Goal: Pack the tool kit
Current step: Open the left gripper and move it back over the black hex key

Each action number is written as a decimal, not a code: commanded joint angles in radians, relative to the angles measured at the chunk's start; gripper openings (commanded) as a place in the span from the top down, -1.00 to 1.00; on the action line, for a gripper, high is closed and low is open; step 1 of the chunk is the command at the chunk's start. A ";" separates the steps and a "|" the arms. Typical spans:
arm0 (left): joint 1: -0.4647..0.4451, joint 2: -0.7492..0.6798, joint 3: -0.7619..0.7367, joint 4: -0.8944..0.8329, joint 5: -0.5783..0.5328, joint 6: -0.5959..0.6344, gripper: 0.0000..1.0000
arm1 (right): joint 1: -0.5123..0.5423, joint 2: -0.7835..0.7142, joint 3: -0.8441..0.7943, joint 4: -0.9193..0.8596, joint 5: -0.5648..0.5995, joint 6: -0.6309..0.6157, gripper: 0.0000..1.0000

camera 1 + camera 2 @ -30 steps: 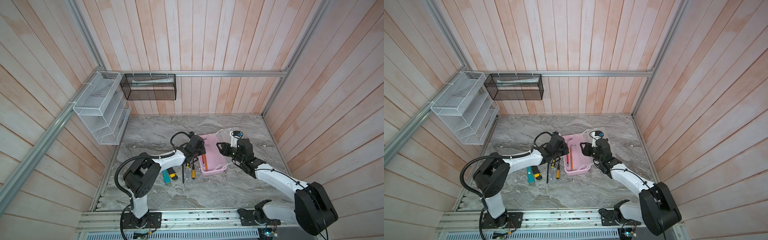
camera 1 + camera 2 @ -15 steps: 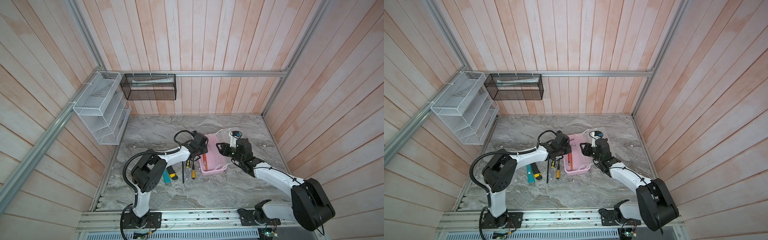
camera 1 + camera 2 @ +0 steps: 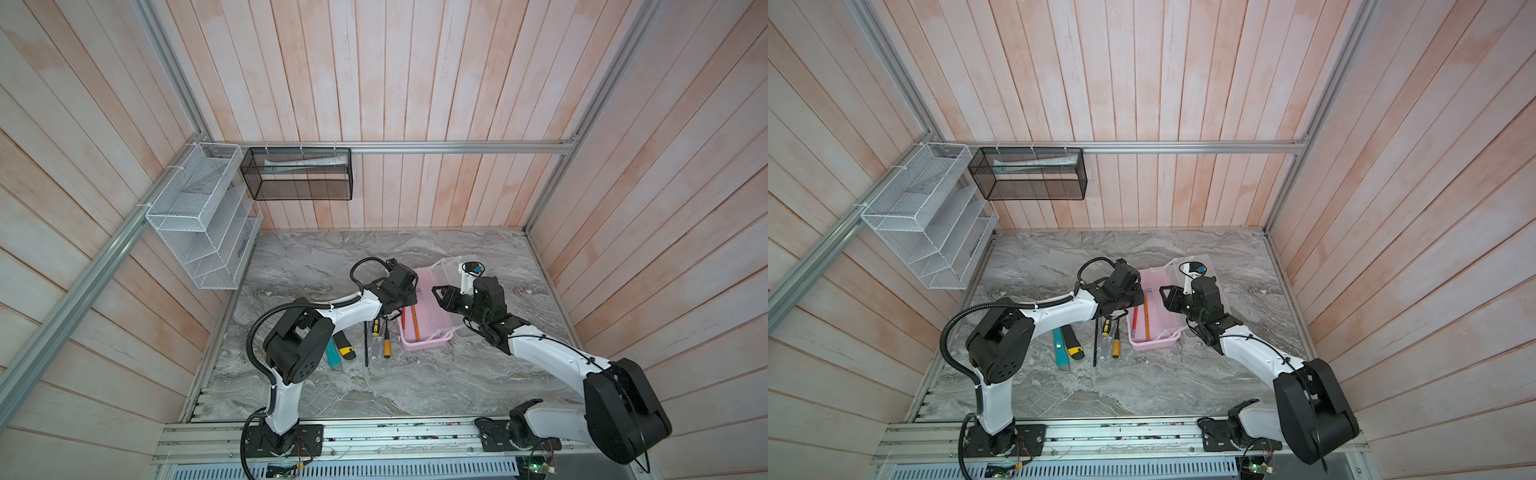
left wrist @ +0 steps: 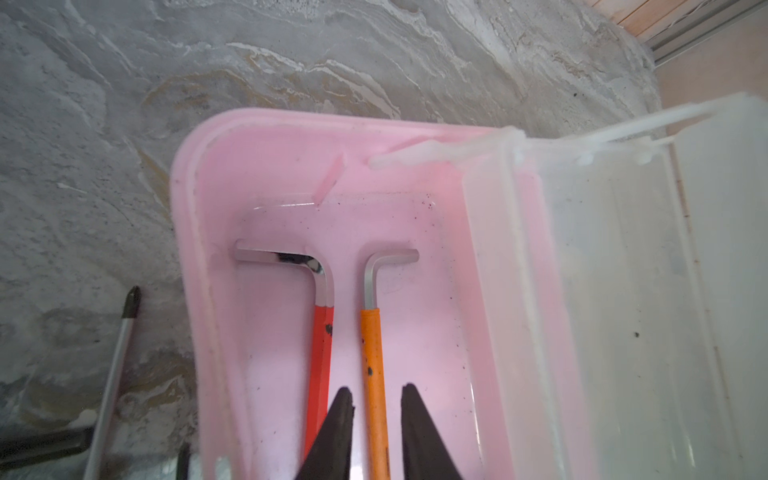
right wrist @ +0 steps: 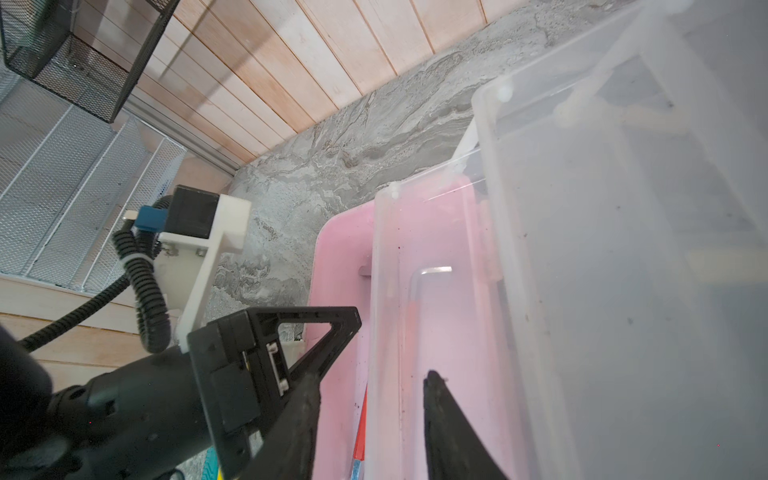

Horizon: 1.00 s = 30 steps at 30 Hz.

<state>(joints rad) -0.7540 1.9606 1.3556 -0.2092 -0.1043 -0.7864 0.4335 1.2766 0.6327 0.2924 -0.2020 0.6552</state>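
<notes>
The tool kit's pale pink case (image 3: 424, 344) (image 4: 183, 208) sits mid-table with its frosted lid (image 3: 449, 268) (image 5: 623, 291) swung open to the right. Inside lie a red hex key (image 4: 322, 332) and an orange hex key (image 4: 372, 353) (image 3: 414, 318). My left gripper (image 4: 376, 388) (image 3: 405, 301) reaches into the case, open, straddling the orange key with a gap on each side. My right gripper (image 5: 372, 374) (image 3: 440, 296) is open at the lid's rim, which runs between its fingers with a gap on each side. Screwdrivers (image 3: 387, 348), a black hex key (image 3: 366, 345) and knives (image 3: 338, 353) lie left of the case.
A white mesh rack (image 3: 199, 216) hangs on the left wall and a black mesh basket (image 3: 297, 174) on the back wall. Wooden walls close the marble table (image 3: 374, 386) on three sides. A screwdriver tip (image 4: 132, 297) lies just outside the case's left wall.
The left arm's elbow has swung in toward the middle and its gripper has moved a little farther over the case. The right arm has barely moved.
</notes>
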 commanded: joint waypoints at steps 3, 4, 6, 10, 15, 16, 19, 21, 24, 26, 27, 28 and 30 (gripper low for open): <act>-0.020 -0.171 -0.061 0.022 -0.059 0.062 0.50 | -0.004 -0.077 0.024 -0.051 -0.007 -0.004 0.16; -0.021 -0.203 -0.080 0.017 -0.072 0.062 0.49 | -0.001 -0.084 0.032 -0.064 -0.001 -0.010 0.16; -0.022 -0.292 -0.138 0.011 -0.096 0.064 0.44 | 0.008 -0.097 0.047 -0.098 0.021 -0.025 0.15; -0.022 -0.428 -0.233 -0.038 -0.121 0.072 0.33 | 0.036 -0.100 0.092 -0.169 0.064 -0.050 0.15; -0.020 -0.518 -0.280 -0.142 -0.142 0.110 0.09 | 0.084 -0.078 0.162 -0.260 0.113 -0.104 0.08; -0.017 -0.528 -0.287 -0.156 -0.146 0.119 0.04 | 0.091 -0.072 0.170 -0.271 0.121 -0.115 0.06; 0.006 -0.542 -0.301 -0.184 -0.150 0.136 -0.03 | 0.115 -0.052 0.204 -0.298 0.148 -0.145 0.03; 0.038 -0.547 -0.316 -0.173 -0.119 0.146 -0.14 | 0.123 -0.033 0.229 -0.319 0.140 -0.158 0.03; 0.116 -0.539 -0.320 -0.163 -0.036 0.151 -0.19 | 0.134 -0.002 0.257 -0.312 0.140 -0.157 0.06; 0.155 -0.506 -0.278 -0.214 -0.018 0.165 -0.19 | 0.136 0.047 0.324 -0.381 0.143 -0.144 0.06; 0.160 -0.490 -0.261 -0.233 -0.023 0.178 -0.19 | 0.136 0.068 0.351 -0.406 0.137 -0.146 0.05; 0.166 -0.473 -0.245 -0.252 -0.025 0.190 -0.19 | 0.140 0.086 0.371 -0.419 0.137 -0.145 0.04; 0.172 -0.446 -0.244 -0.237 -0.008 0.211 -0.18 | 0.141 0.103 0.374 -0.410 0.125 -0.145 0.02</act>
<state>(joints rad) -0.5812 1.4746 1.0832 -0.4129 -0.1486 -0.6231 0.5671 1.3594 0.9802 -0.0582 -0.0795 0.5224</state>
